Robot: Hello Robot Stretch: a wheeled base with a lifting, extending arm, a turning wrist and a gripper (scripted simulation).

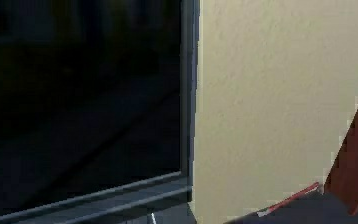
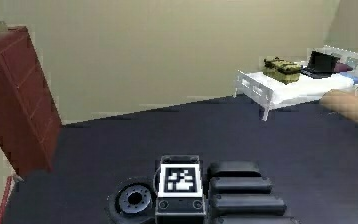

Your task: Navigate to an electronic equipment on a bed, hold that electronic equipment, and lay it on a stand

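Forward view: a big dark glass panel in a grey frame (image 1: 82,95) is taking up the left, w/ a plain beige wall (image 1: 277,100) beside it at right. A reddish-brown wooden chest of drawers (image 1: 352,150) is poking in at the bottom right corner. The robot is facing glass and wall close up, so the way to the task's thing is prob. lying off to its arm side, not ahead.

Arm side view: what looks like that same chest is standing at the far left against the wall, w/ dark floor (image 2: 187,130) stretching across the middle. At upper right a white-framed bed w/ a white mattress (image 2: 287,92) is standing near the room corner. A flat dark laptop-like device (image 2: 318,62) is sitting on it toward the head end. That's prob. the electronic equipment to fetch. Just beside it, toward the view's left, an olive-green boxy item (image 2: 283,68) is lying on the mattress. Both are resting on the bed, well apart from the robot.

At the bottom edge the arm is showing tucked in. There are stacked dark segments (image 2: 242,195), a white square w/ black marks (image 2: 182,180), and left of that the gripper's dark round body (image 2: 134,200). A tucked arm prob. means less risk of clipping furniture while the base is driving. The gripper's far end can't be made out, so I can't tell whether it's holding anything or how its fingers are set.

Judgement: the task is at the approach stage. The base needs turning & driving toward the bed before any reach.
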